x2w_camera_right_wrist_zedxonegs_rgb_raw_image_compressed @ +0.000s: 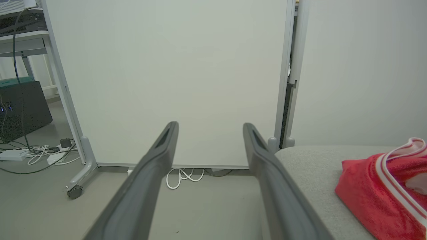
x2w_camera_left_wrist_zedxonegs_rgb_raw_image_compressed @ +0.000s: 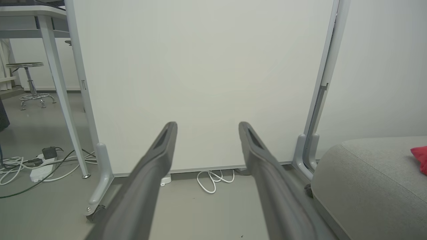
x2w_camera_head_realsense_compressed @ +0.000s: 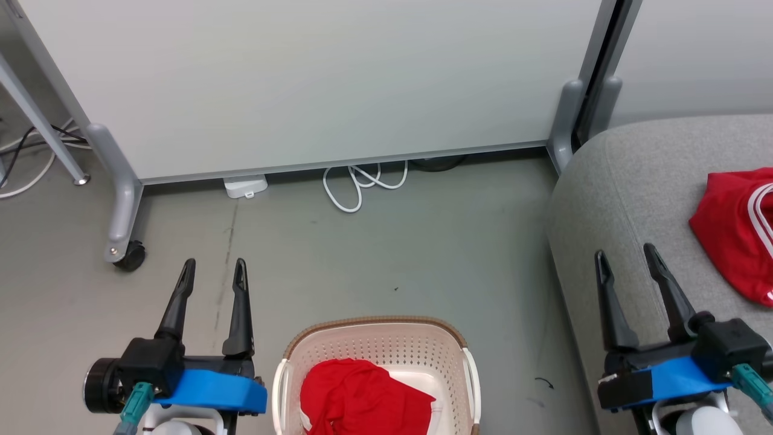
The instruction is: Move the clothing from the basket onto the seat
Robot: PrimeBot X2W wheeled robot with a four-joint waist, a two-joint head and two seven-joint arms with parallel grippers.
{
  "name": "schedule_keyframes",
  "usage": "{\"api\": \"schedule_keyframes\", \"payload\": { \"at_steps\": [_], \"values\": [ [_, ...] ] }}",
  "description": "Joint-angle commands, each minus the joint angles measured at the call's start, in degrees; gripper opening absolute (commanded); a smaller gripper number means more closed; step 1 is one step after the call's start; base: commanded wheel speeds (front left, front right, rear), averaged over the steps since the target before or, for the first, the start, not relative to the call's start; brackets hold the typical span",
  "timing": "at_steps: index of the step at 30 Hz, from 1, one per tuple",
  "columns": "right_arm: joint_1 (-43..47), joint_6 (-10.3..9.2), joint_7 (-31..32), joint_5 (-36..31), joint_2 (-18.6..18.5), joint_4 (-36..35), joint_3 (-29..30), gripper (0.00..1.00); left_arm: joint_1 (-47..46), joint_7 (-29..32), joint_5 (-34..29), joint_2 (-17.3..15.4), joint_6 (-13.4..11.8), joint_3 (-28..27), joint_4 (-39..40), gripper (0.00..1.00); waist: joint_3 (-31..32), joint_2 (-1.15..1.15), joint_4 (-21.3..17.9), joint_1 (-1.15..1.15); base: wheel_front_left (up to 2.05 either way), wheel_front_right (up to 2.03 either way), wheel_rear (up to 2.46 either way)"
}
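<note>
Grey floor (x2w_camera_head_realsense_compressed: pixel 392 254) and a white partition panel (x2w_camera_head_realsense_compressed: pixel 302 78) lie ahead. At left, the left gripper (x2w_camera_head_realsense_compressed: pixel 215 263) hangs empty with its fingers apart. One red garment (x2w_camera_head_realsense_compressed: pixel 356 399) is left in the basket (x2w_camera_head_realsense_compressed: pixel 374 320). The right gripper (x2w_camera_head_realsense_compressed: pixel 624 251), also spread and empty, hovers over the sofa seat (x2w_camera_head_realsense_compressed: pixel 634 181), where the other red garment (x2w_camera_head_realsense_compressed: pixel 731 235) already lies, so I judge the task half done

left gripper (x2w_camera_head_realsense_compressed: pixel 214 262) spread, right gripper (x2w_camera_head_realsense_compressed: pixel 625 251) spread

On floor (x2w_camera_head_realsense_compressed: pixel 423 241), basket (x2w_camera_head_realsense_compressed: pixel 374 324); on seat (x2w_camera_head_realsense_compressed: pixel 628 199), red garment (x2w_camera_head_realsense_compressed: pixel 728 235).
</note>
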State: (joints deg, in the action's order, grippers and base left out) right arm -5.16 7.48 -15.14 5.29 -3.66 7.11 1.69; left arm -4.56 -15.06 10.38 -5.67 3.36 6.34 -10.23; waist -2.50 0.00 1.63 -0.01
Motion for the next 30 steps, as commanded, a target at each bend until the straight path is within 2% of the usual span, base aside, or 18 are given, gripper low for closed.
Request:
{"api": "schedule_keyframes", "payload": {
  "at_steps": [1,20,30],
  "values": [
    [1.18,0.03,-0.01,-0.26,0.33,-0.14,0.17,1.00,0.54,-0.17,-0.33,0.13,0.19,-0.29,0.28,1.00,0.52,0.00,0.29,0.01,0.00,0.00,0.00],
    [2.77,0.03,-0.02,0.60,0.81,0.82,-0.14,1.00,2.49,-0.17,-2.51,1.83,1.98,-3.36,0.06,1.00,1.35,0.00,0.85,0.01,0.00,0.00,0.00],
    [1.90,0.03,-0.02,0.80,0.82,0.91,-0.11,1.00,-0.81,-0.17,-3.38,2.22,2.77,-2.71,-1.86,1.00,0.34,0.00,0.59,0.01,0.00,0.00,0.00]
  ]
}}
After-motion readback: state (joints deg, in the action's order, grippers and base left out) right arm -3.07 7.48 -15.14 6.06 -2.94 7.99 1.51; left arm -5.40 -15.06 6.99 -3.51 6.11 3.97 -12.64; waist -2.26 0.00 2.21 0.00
